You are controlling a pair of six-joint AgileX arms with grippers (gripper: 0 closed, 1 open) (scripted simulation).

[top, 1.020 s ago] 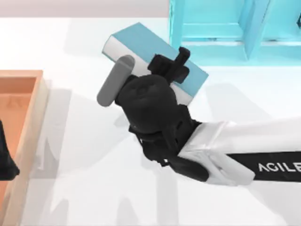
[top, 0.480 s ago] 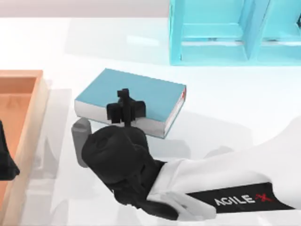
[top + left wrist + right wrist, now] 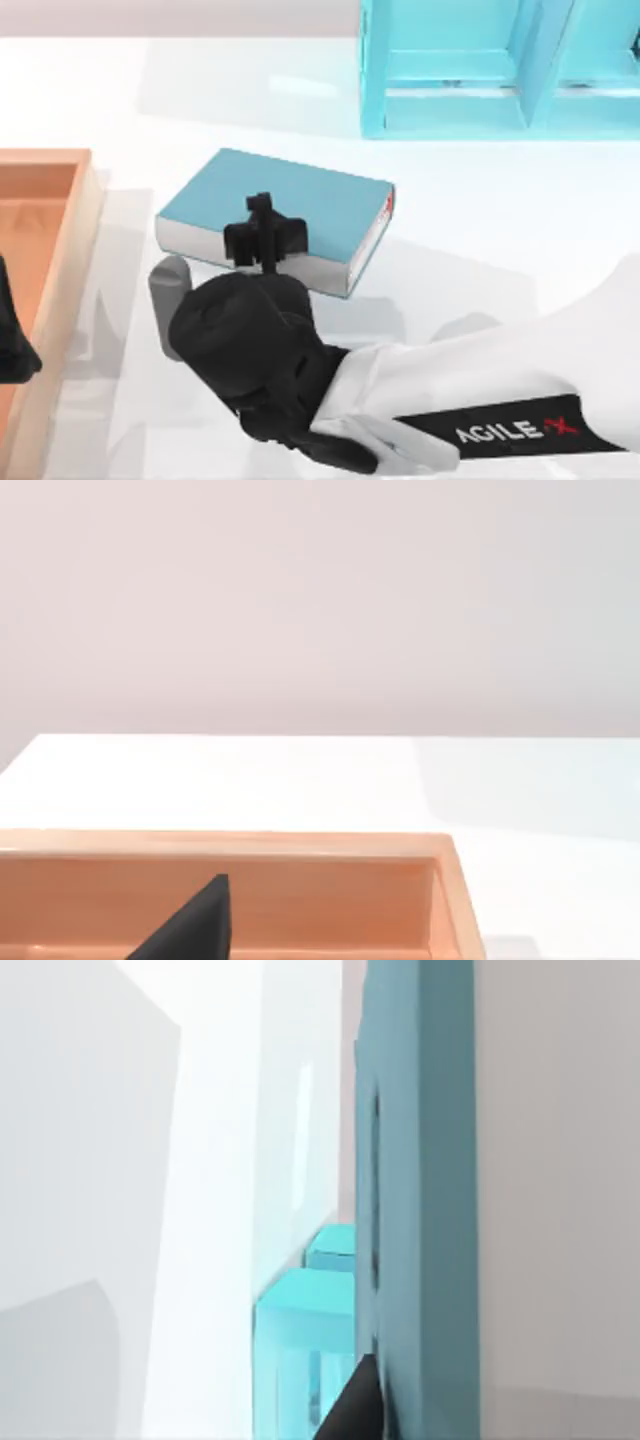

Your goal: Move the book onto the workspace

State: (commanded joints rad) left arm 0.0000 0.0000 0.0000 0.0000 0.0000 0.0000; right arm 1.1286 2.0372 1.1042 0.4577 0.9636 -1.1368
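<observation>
my right gripper (image 3: 264, 232) sits over the near long side of the book (image 3: 285, 205), its dark fingers (image 3: 262, 240) clamped across the book's thickness, one above the teal cover and one below by the white page edges, so it is pinching the book. the book lies roughly flat, slightly turned, toward the middle of the workspace (image 3: 470, 220), nearer the far edge than the near one. its small red mark (image 3: 388, 205) is at the end that faces the right side of the tabletop. from above i cannot tell whether the book's underside touches the white surface or sits just over it; a soft shadow shows right beside its near edge.

in my right wrist view the book's teal cover (image 3: 420, 1190) runs as a tall band close to the camera, with one dark fingertip (image 3: 355, 1410) pressed against it, and the turquoise shelf unit (image 3: 300, 1350) farther off behind it.

the turquoise shelf unit (image 3: 500, 70) stands at the far edge of the tabletop, right of centre, well apart from the book. the orange-brown wooden tray (image 3: 55, 260) lies along the left edge, near the book's left end but not touching it.

my left gripper (image 3: 12, 340) is parked over the tray at the left edge; in its wrist view a dark fingertip (image 3: 195, 925) shows above the tray's inner wall (image 3: 330, 895), and i cannot tell how its fingers are set.
</observation>
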